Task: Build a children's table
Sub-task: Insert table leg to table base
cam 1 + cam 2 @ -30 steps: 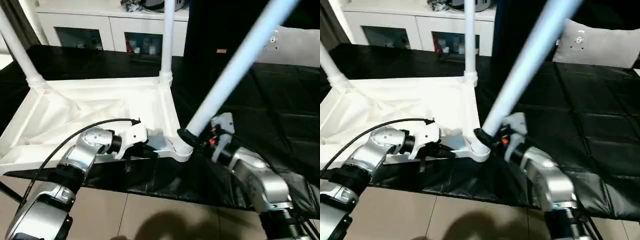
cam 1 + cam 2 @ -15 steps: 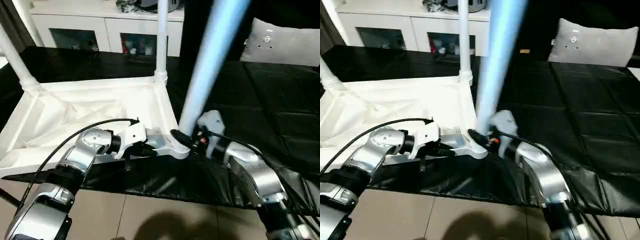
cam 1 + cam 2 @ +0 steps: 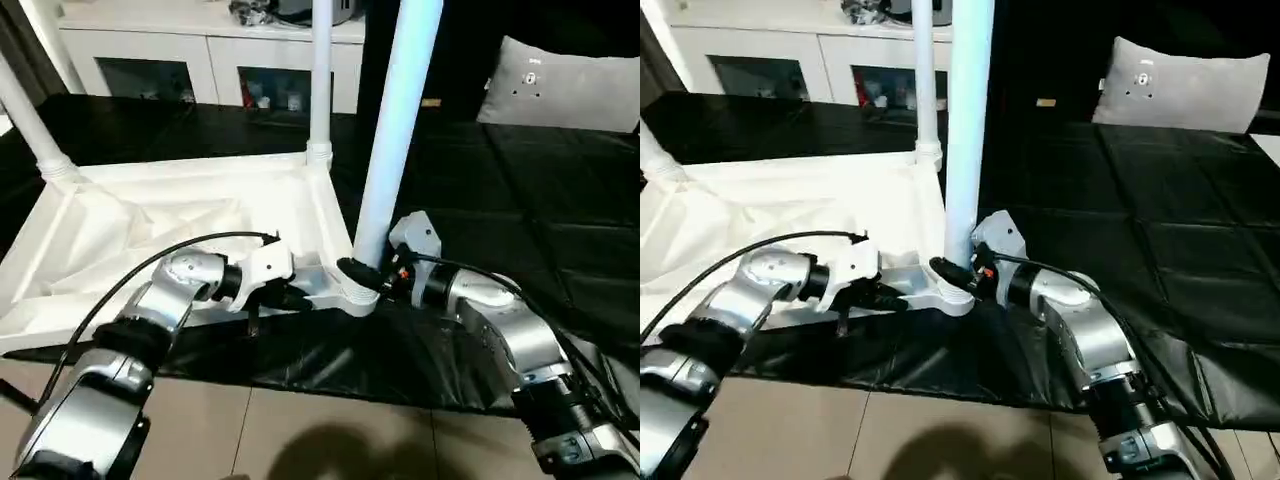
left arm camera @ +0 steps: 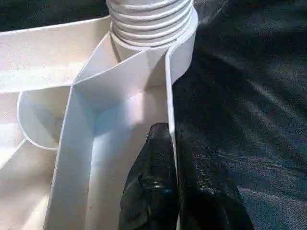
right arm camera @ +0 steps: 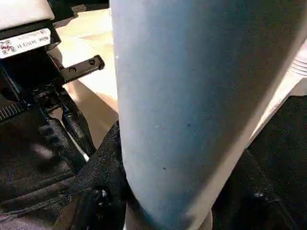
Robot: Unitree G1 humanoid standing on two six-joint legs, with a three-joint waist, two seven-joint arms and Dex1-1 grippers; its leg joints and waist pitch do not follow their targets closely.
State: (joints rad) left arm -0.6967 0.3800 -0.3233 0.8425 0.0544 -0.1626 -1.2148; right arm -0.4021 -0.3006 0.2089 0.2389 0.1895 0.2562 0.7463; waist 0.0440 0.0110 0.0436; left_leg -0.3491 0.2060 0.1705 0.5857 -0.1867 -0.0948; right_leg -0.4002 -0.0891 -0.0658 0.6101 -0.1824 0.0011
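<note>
- The white plastic rectangular table top (image 3: 190, 215) lies upside down, ribbed underside up, on the black quilted sheet (image 3: 520, 190) that covers the work surface
- Two long tapered white tube legs stand in the far corner sockets: one far left leg (image 3: 28, 110) leaning outward, one far middle leg (image 3: 320, 75) upright, in front of the white cabinet with glass doors (image 3: 190, 65)
- The third white tube leg (image 3: 395, 130) stands nearly upright with its foot at the rounded near corner socket (image 3: 352, 296), the corner closest to the robot's right arm
- The right gripper (image 3: 362, 274) has its two black fingers closed around the base of this leg, just above the socket; in the right wrist view the tube fills the space between the fingers
- The left gripper (image 4: 172, 191) is pressed together on the thin side wall of the table top, one finger inside the rim and one outside, just beside the same corner, bracing the top
- Step in hand, as I judge it: seating the third leg in its socket; the ribbed collar (image 4: 148, 21) at the corner suggests a threaded or push fit, and I cannot tell how deep the leg sits
- The next move likely calls for keeping the leg in line with the socket while pressing or twisting it home, the left grip holding the top against sliding on the sheet; a fourth leg would then be needed for the near left corner
</note>
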